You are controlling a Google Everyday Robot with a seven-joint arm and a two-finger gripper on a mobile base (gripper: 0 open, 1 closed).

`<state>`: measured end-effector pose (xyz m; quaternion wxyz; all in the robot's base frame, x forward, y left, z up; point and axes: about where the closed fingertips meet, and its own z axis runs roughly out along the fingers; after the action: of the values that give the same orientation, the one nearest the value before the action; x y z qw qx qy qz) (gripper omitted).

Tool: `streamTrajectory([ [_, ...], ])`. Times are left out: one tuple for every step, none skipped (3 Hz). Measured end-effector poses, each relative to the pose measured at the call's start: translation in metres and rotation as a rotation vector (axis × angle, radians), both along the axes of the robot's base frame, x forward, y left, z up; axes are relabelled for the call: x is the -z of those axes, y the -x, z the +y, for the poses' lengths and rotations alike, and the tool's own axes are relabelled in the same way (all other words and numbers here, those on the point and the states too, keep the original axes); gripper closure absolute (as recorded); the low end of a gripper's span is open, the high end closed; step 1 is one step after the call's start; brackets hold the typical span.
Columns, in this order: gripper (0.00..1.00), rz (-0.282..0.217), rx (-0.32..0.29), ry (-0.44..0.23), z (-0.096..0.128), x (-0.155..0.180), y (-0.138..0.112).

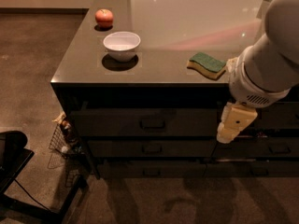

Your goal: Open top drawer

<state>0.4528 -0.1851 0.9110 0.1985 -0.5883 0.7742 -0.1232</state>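
Top drawer (112,122) sits right under the counter's front edge, at the head of the left stack. It looks shut, its face level with the drawer fronts below. Its handle (153,122), a small bar, is at the centre of the front.

The counter (159,66) fills most of your view, dark and glossy. The arm (268,64) comes in from the right, over the counter's right front corner. Two shallower drawers (152,149) lie beneath the top one, and a second stack (275,148) is to the right, partly behind the arm.

The gripper (226,133) hangs down in front of the cabinet, right of the handle and well apart from it, at about the seam between the two stacks. It is open.

On the counter you have a white bowl (121,45) near the left front, a green and yellow sponge (207,64) near the arm, and an apple (104,17) behind the bowl.
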Motion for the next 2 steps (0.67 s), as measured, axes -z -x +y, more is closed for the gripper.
streamTrajectory([
  [0.00, 0.001, 0.000, 0.000, 0.000, 0.000, 0.000],
  [0.00, 0.020, -0.031, -0.010, 0.016, 0.024, -0.007],
])
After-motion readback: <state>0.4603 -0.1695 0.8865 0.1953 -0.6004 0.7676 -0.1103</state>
